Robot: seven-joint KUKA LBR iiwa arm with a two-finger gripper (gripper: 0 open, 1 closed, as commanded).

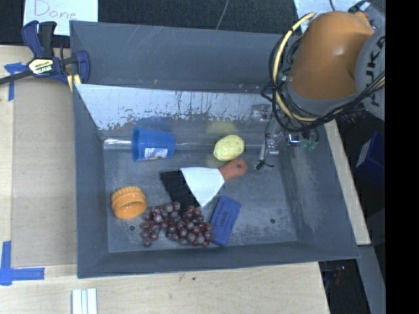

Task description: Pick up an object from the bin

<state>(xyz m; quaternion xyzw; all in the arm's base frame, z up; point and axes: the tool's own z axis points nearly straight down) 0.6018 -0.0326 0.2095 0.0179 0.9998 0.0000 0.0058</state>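
**If picked, the scraper may tilt**

Because it is long and narrow, the scraper's red-brown handle, on the bin [314,208] floor nearer the right wall, looks light and slippery; grab it across its middle. A yellow lemon [228,147] sits just behind it. The gripper [268,152] hangs just beside it; open or closed, I cannot tell.

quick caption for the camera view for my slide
KUKA arm's gripper in the right part of the grey bin, beside a scraper's reddish-brown handle and a yellow lemon; dark grapes lie lower left
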